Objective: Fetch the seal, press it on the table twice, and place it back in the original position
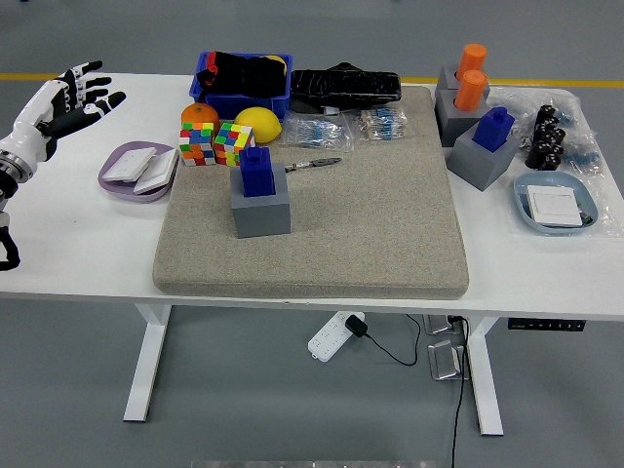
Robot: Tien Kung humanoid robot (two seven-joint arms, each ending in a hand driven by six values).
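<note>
White surface [78, 253] carries a beige mat [370, 224]. Blue seal [256, 172] sits upright in its grey holder [261, 208] at the mat's left side; pen [312, 165], cubes [216, 143], lemon [258, 125] behind it. Left hand [68, 102] over far-left corner, fingers [93, 82] spread, empty. No legible writing.

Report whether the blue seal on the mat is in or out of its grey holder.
In. The blue seal stands upright, seated in the grey holder, untouched; the left robot hand hovers open, far off.
</note>
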